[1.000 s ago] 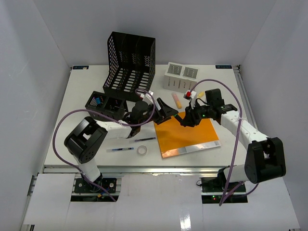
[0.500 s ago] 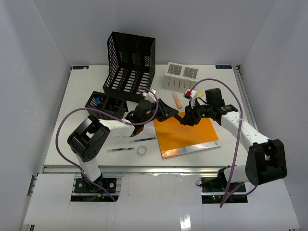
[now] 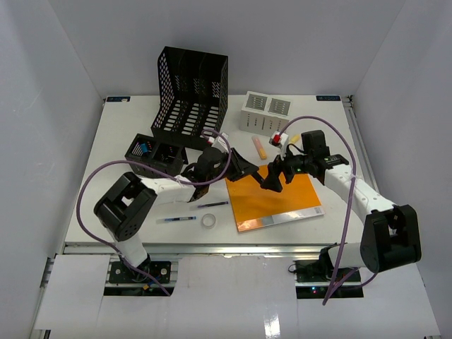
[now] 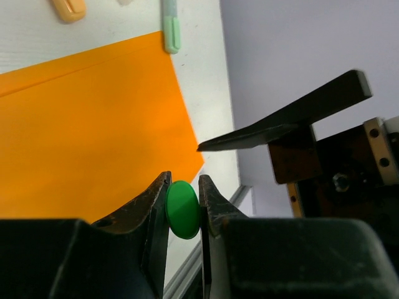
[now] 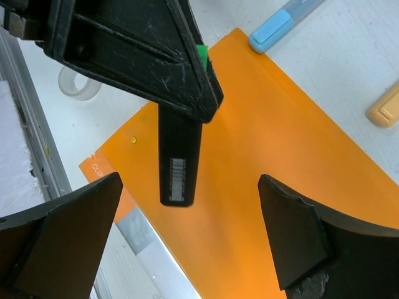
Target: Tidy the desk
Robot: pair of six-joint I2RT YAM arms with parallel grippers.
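Observation:
A black marker (image 5: 179, 159) with a green end cap (image 4: 182, 210) hangs above the orange folder (image 3: 275, 198) on the white desk (image 3: 120, 134). My left gripper (image 3: 246, 169) is shut on the marker's green end, which sits pinched between its jaws (image 4: 184, 182). My right gripper (image 3: 271, 181) stands just right of it, wide open. The marker's barcoded end lies between its spread fingers (image 5: 190, 180) without touching either one. One right finger (image 4: 287, 121) shows in the left wrist view.
A black mesh file rack (image 3: 191, 88) and a white slotted box (image 3: 265, 113) stand at the back, a small black organizer (image 3: 155, 154) at the left. A tape roll (image 3: 208, 220), two pens (image 3: 176, 219) and highlighters (image 3: 260, 147) lie loose around the folder.
My left gripper closed on the marker's green end. Then my right gripper opened and let the marker go.

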